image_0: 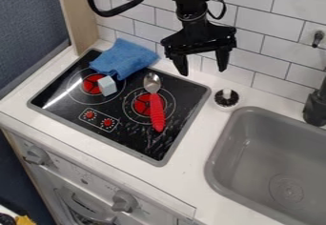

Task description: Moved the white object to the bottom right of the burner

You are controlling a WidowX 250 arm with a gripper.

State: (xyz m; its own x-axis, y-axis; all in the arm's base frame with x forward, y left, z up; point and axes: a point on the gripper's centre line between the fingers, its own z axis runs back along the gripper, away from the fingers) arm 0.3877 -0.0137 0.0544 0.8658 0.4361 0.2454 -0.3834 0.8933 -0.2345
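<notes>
The black gripper [202, 65] hangs open over the back edge of the counter, above the stove's rear right side, with nothing between its fingers. A small white block [107, 86] rests on the left burner [92, 84], covering that burner's right part. To its right, a spoon with a red handle [157, 113] lies across the right burner [142, 104]. Both burners are red-centred circles on the black stove top [137, 136]. The gripper is up and to the right of the white block, well apart from it.
A crumpled blue cloth [125, 58] lies on the stove's back left corner, just behind the block. Right of the stove stands a round dark brush [227, 98]. The grey sink [223, 145] and a dark faucet [315, 107] are farther right; a tiled wall [261, 24] rises behind.
</notes>
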